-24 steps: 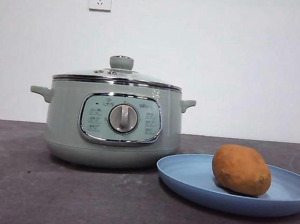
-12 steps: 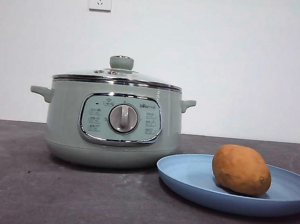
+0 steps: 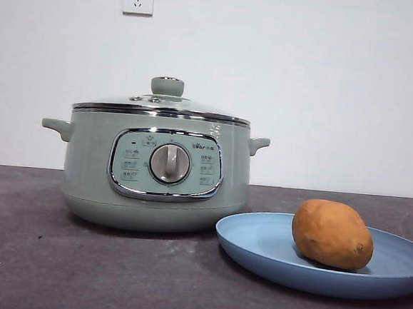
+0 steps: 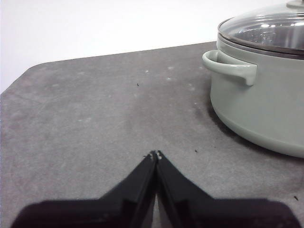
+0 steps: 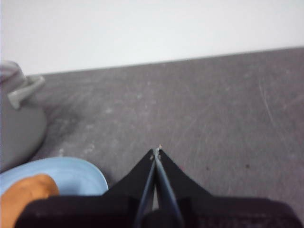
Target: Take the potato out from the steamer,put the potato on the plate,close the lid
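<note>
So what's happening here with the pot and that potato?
Nothing is being handled right now. The potato lies on the blue plate, which sits beside the green steamer, and the glass lid is on the pot. Both arms are pulled back over bare table, the left gripper near the steamer's handle and the right gripper near the plate, each closed on nothing.

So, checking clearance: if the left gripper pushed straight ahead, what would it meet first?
Probably nothing: bare table lies ahead of the shut left gripper. The steamer sits off to one side.
</note>
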